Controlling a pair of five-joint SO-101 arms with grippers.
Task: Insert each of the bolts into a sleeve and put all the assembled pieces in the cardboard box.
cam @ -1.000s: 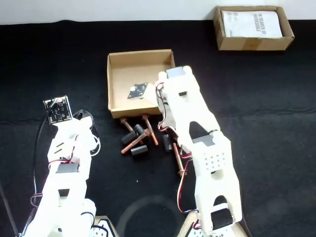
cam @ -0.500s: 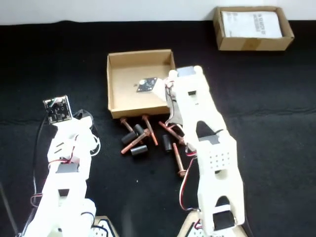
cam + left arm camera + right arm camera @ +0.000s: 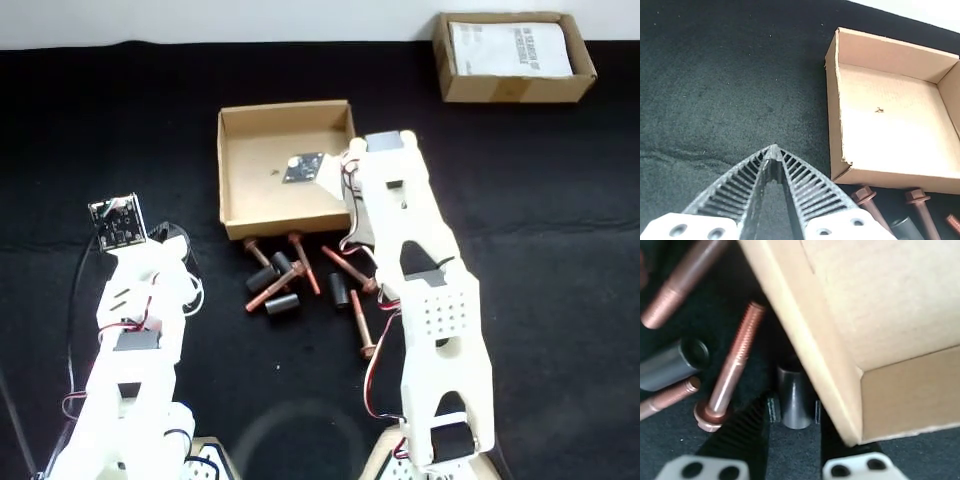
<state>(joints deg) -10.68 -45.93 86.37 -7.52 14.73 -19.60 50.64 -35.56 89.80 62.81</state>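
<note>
The open cardboard box [image 3: 285, 165] lies on the black table; in the high view nothing shows in the part of it not covered by the right arm. Just in front of it lie several copper bolts [image 3: 268, 290] and dark sleeves [image 3: 283, 304]. My right arm [image 3: 400, 230] stretches over the box's near right corner. In its wrist view the right gripper [image 3: 794, 409] is shut on a dark sleeve [image 3: 796, 397], on its side by the box wall [image 3: 805, 340], with a bolt [image 3: 732, 370] beside it. My left gripper [image 3: 773, 152] is shut with nothing in it, left of the box [image 3: 890, 110].
A second cardboard box [image 3: 512, 55] with printed paper inside stands at the far right back. Bolt heads [image 3: 865, 195] lie close under the box's front wall. Black cloth covers the table, with open room to the left and right of the pile.
The right arm has swung to the right and farther back along the box's edge, uncovering a bolt that it hid. The left arm has kept still.
</note>
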